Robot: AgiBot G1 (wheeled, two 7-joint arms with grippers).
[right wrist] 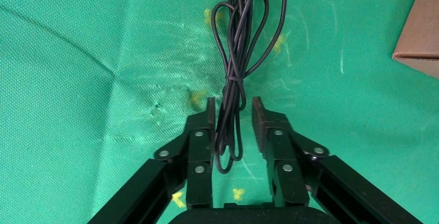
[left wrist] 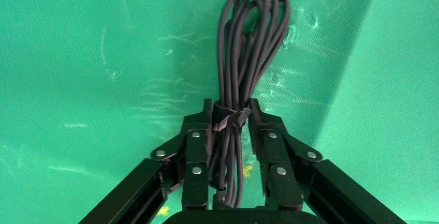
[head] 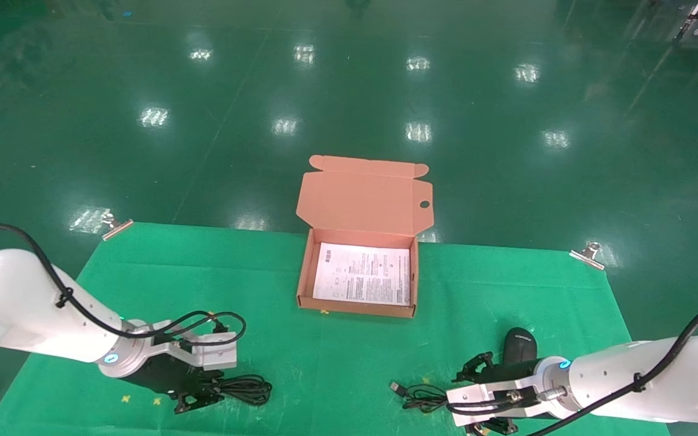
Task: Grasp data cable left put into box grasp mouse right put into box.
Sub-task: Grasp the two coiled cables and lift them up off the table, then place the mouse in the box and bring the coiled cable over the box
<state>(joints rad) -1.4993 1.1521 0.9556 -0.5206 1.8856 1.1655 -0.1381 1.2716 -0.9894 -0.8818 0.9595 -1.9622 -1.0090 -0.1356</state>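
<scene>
Data cable (left wrist: 243, 74), dark bundled loops tied mid-length, between closing left gripper (left wrist: 231, 131) jaws; right gripper (right wrist: 232, 125) jaws parted around mouse cord (right wrist: 235, 74).

Factory or lab hall: glossy green floor (head: 349, 91) reflecting ceiling lights, beyond clipped green cloth (head: 476, 339) on table.

Between the left pincer (left wrist: 230, 125) fingers, the data cable (left wrist: 248, 53) looks rubbery and matt; woven green cloth (left wrist: 103, 53) lies beneath, and the box (head: 358, 275) is plain matt cardboard.
</scene>
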